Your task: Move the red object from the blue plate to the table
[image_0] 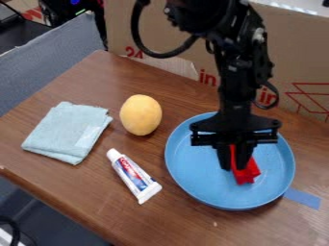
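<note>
The red object [247,173] lies inside the blue plate [187,169], right of the plate's centre, on the brown table [90,86]. My gripper [236,157] comes straight down from the black arm beside the block's upper end. Its two dark fingers stand close together with the red block just to their right. The lower end of the block shows below the fingertips; its upper part is hidden by the fingers. The block still seems to rest on the plate's floor.
An orange ball [140,114] sits left of the plate. A white toothpaste tube [133,176] lies at the front, and a pale teal folded cloth [67,131] at the left. A cardboard box [154,38] stands behind. Blue tape [303,200] marks the table at the right.
</note>
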